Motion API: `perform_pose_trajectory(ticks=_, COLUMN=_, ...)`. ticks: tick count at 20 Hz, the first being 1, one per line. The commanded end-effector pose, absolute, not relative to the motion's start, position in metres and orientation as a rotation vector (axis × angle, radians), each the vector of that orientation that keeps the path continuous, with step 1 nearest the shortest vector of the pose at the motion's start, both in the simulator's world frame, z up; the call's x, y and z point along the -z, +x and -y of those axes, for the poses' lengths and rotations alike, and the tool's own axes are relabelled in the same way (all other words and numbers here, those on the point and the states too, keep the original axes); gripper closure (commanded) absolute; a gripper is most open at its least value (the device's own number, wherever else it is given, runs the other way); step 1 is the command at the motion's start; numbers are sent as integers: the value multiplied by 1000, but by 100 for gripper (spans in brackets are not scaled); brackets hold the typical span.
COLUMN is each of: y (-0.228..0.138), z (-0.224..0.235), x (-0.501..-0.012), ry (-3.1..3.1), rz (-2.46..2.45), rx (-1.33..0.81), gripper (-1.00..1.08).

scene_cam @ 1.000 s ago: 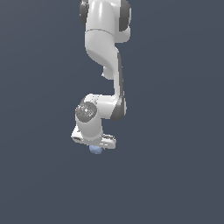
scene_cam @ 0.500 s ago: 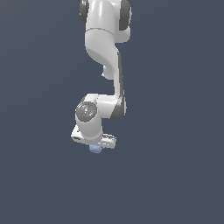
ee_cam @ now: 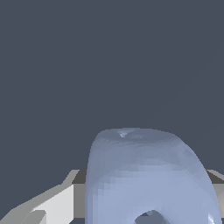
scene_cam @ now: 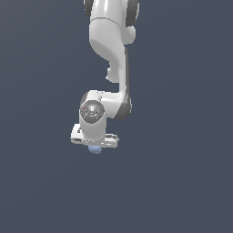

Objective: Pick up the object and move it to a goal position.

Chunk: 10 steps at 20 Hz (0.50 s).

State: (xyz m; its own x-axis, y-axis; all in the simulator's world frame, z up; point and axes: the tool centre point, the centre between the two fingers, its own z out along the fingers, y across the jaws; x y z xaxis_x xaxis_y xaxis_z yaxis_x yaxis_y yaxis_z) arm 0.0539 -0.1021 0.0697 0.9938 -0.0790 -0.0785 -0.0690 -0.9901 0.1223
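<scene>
Exterior view: a glossy white Franka Panda arm (scene_cam: 111,50) with dark joint seams reaches down from the top of the picture over a flat, slate-grey ground (scene_cam: 182,182). Its wrist, marked by a round dark-grey cap, sits over the wide white gripper (scene_cam: 95,146). The small pale periwinkle-blue rounded cube (scene_cam: 95,149) peeks out just under the gripper's body, touching it and far narrower than it; only its lower part shows. The fingers themselves are hidden here, so whether the cube is lifted clear of the ground cannot be told from this angle.

Wrist view: the matte blue cube (ee_cam: 148,179) fills the lower half of the picture, 1 round dimple visible on its far face and part of a 2nd at the near edge. A white-and-grey finger (ee_cam: 52,203) stands just beside 1 flank of the cube, and a sliver of grey shows at the opposite flank. The claw appears closed around the cube, holding it between its 2 fingers.
</scene>
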Motion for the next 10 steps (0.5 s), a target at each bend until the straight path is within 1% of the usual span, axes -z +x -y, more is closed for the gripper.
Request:
perform_pose_trajectory(ticks=1, y=48, z=109, x=-83, ry=2971, rz=48, rx=170, gripper=108)
perform_pose_trajectory(ticks=10, y=29, z=138, x=-150, ry=2727, rz=-238, rx=365, gripper=108)
